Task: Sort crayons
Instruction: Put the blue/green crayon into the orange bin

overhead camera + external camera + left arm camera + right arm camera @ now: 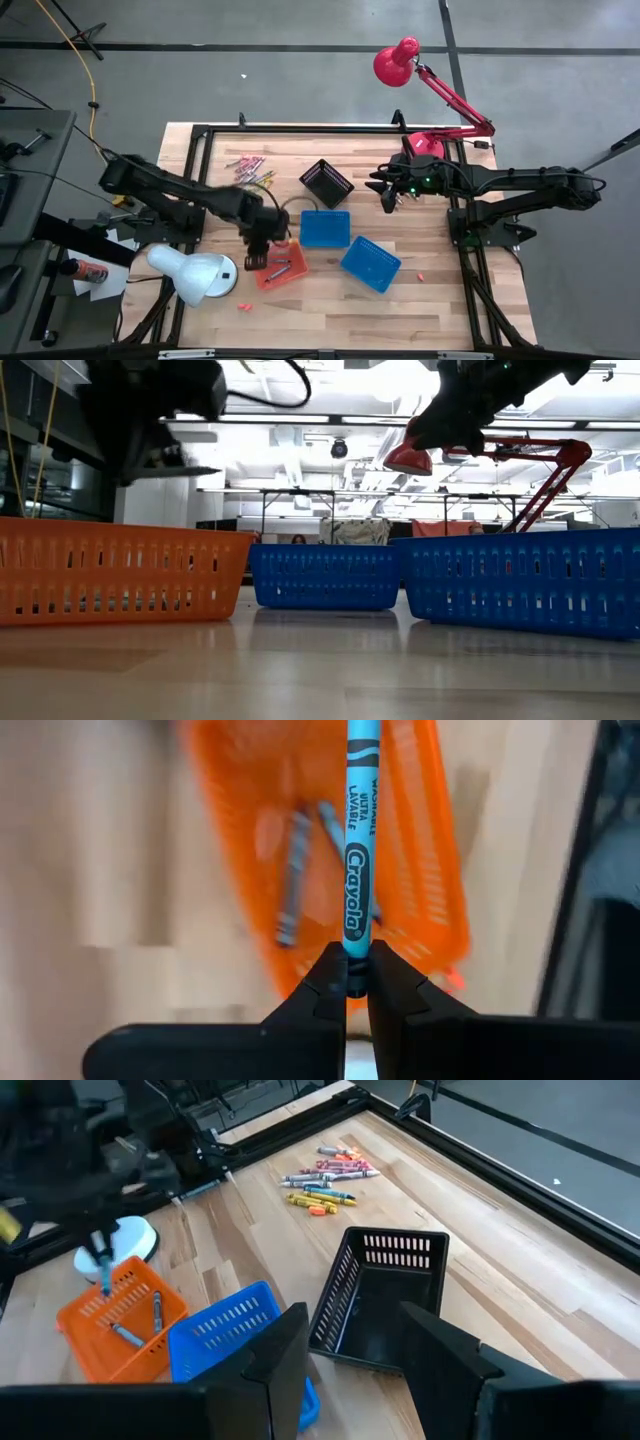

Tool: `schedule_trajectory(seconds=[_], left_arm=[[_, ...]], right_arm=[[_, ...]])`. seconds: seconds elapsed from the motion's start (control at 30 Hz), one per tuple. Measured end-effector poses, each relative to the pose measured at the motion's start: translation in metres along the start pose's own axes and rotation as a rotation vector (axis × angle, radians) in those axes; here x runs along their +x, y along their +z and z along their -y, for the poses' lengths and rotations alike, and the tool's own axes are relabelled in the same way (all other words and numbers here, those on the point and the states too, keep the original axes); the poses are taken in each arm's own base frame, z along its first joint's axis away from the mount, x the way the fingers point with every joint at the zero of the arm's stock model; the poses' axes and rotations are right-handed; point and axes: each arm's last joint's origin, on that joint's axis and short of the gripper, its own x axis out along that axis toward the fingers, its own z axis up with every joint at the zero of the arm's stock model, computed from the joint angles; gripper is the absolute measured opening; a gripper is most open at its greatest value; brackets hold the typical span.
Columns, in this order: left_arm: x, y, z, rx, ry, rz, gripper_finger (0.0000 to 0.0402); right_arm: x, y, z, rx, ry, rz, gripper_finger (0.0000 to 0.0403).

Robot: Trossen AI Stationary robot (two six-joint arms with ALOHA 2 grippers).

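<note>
My left gripper (pixel 258 252) hangs over the near-left part of the orange basket (pixel 283 270), shut on a light blue crayon (pixel 357 840). In the left wrist view two more crayons (pixel 290 880) lie on the floor of that basket (pixel 420 870). A pile of loose crayons (pixel 250 168) lies on the table at the far left and shows in the right wrist view as a crayon pile (pixel 325 1180) too. My right gripper (pixel 388 196) waits open at the right, above the table beside the black basket (pixel 385 1295); nothing is between its fingers. My left gripper pinches the light blue crayon by one end (pixel 352 960) between its two fingertips (pixel 325 982). The fingers slant steeply down from above. The crayon sticks out sideways from them, about level above the orange basket (pixel 115 1320), lifted clear of it.
Two blue baskets (pixel 325 228) (pixel 370 263) stand right of the orange one, and the black basket (pixel 326 182) stands upright farther back. A white lamp (pixel 195 275) sits at the near left, a red lamp (pixel 400 60) at the far right. Stray crayons (pixel 245 307) (pixel 420 275) lie near the front.
</note>
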Motion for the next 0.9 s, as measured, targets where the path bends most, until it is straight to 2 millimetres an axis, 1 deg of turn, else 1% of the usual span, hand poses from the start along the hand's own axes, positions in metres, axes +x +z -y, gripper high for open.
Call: schedule_trajectory(seconds=[0.13,0.27,0.43,0.57,0.67,0.73,0.83,0.9], left_arm=[[0.020,0.003,0.008,-0.029,-0.013,-0.052,0.0006],[0.033,0.005,0.009,-0.082,0.004,-0.088,0.0026],[0.034,0.005,0.008,-0.111,0.008,-0.092,0.0067],[0.028,0.004,0.009,-0.099,-0.001,-0.072,0.0105],[0.017,0.001,0.007,-0.060,-0.007,-0.053,0.0129],[0.002,0.000,0.000,-0.065,-0.009,-0.013,0.0141],[-0.030,-0.001,-0.015,-0.105,0.043,0.144,0.0151],[-0.057,-0.003,-0.026,-0.125,0.096,0.306,0.0153]], right_arm=[[0.000,-0.001,0.000,-0.002,-0.003,-0.007,0.0149],[0.000,-0.001,0.000,-0.003,-0.003,-0.008,0.0149],[0.000,-0.001,0.000,0.000,-0.003,-0.009,0.0149],[0.000,-0.001,0.000,0.000,-0.003,-0.009,0.0149],[0.000,-0.001,0.000,0.001,-0.003,-0.009,0.0149],[0.000,0.000,0.000,0.012,0.000,0.000,0.0149],[0.000,0.004,-0.001,0.036,0.016,0.041,0.0149],[0.000,0.008,-0.003,0.042,0.030,0.076,0.0149]])
